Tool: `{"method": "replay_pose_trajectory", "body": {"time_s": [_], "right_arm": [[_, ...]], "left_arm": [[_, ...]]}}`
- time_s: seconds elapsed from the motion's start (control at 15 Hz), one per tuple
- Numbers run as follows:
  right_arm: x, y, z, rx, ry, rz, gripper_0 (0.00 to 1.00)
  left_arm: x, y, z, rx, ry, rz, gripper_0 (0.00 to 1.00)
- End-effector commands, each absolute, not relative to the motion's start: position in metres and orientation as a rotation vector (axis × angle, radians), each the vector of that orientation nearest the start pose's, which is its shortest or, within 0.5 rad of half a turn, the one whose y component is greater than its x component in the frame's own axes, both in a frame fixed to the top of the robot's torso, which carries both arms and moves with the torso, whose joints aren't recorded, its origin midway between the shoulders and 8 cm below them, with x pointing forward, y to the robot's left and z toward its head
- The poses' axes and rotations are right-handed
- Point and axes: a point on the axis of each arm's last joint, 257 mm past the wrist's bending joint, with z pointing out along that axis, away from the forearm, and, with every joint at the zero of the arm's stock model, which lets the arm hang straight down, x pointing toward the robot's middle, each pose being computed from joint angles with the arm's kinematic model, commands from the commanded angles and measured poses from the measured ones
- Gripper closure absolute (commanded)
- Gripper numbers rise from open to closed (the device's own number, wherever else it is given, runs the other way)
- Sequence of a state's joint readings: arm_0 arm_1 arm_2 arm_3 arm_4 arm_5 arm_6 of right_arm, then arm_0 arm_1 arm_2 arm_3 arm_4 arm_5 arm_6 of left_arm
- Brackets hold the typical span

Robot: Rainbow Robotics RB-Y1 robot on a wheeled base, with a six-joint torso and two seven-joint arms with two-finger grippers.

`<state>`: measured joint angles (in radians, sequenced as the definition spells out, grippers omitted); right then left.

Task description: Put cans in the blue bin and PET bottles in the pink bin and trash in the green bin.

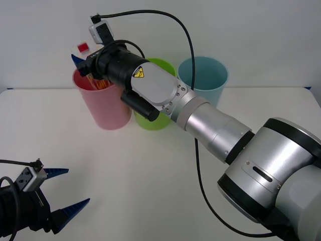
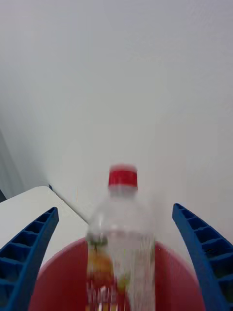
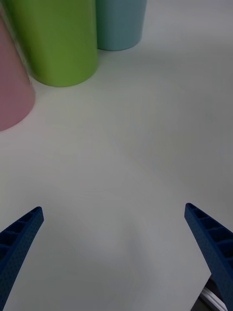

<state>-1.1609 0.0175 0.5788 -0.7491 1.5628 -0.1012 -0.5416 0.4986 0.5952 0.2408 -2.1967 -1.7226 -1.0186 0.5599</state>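
Note:
The PET bottle point(image 2: 124, 228), clear with a red cap and a yellow-orange label, is dropping upright into the pink bin point(image 2: 58, 262). It is streaked with motion. My right gripper point(image 2: 115, 209) is open above that bin, and its blue fingers point(image 2: 29, 243) stand well clear of the bottle on both sides. In the front view the bottle's red cap point(image 1: 83, 47) shows over the pink bin point(image 1: 108, 113), behind the right wrist. The green bin point(image 1: 148, 123) and the blue bin point(image 1: 210, 75) stand to the right of it. My left gripper point(image 1: 75, 186) waits open at the near left.
The three bins stand in a row at the table's far side against a white wall. The right arm point(image 1: 210, 125) crosses over the green bin. The left wrist view has the pink bin point(image 3: 12, 87), green bin point(image 3: 58, 43) and blue bin point(image 3: 121, 24) beyond bare white table point(image 3: 126, 160).

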Motion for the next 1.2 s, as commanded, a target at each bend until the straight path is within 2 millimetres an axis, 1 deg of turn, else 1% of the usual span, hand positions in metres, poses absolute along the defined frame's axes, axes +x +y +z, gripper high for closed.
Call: {"method": "replay_pose_trajectory", "body": {"time_s": [0.07, 0.53, 0.6, 0.67, 0.73, 0.8, 0.87, 0.93, 1.0, 1.13, 1.2], "right_arm": [[0.617, 0.211, -0.034, -0.732, 1.405, 0.543, 0.16], [0.616, 0.213, -0.032, -0.734, 1.4, 0.541, 0.16], [0.614, 0.215, -0.029, -0.734, 1.394, 0.548, 0.16], [0.607, 0.22, -0.019, -0.753, 1.375, 0.577, 0.16], [0.605, 0.215, -0.01, -0.767, 1.359, 0.588, 0.16], [0.603, 0.207, -0.002, -0.779, 1.342, 0.6, 0.16], [0.597, 0.193, 0.005, -0.774, 1.316, 0.624, 0.16], [0.591, 0.181, 0.006, -0.774, 1.301, 0.646, 0.15], [0.586, 0.162, 0.008, -0.776, 1.286, 0.654, 0.16], [0.564, 0.117, 0.007, -0.803, 1.263, 0.685, 0.16], [0.554, 0.098, 0.007, -0.81, 1.262, 0.701, 0.15]], "left_arm": [[0.314, 0.242, -0.245, 0.909, 1.957, -0.372, 0.0], [0.314, 0.242, -0.245, 0.909, 1.957, -0.372, 0.0], [0.314, 0.242, -0.245, 0.909, 1.957, -0.372, 0.0], [0.314, 0.242, -0.245, 0.909, 1.957, -0.372, 0.0], [0.314, 0.242, -0.245, 0.909, 1.957, -0.372, 0.0], [0.314, 0.242, -0.245, 0.909, 1.957, -0.372, 0.0], [0.314, 0.242, -0.245, 0.909, 1.957, -0.372, 0.0], [0.314, 0.242, -0.245, 0.909, 1.957, -0.372, 0.0], [0.314, 0.242, -0.245, 0.909, 1.957, -0.372, 0.0], [0.314, 0.242, -0.245, 0.909, 1.957, -0.372, 0.0], [0.314, 0.242, -0.245, 0.909, 1.957, -0.372, 0.0]]}}
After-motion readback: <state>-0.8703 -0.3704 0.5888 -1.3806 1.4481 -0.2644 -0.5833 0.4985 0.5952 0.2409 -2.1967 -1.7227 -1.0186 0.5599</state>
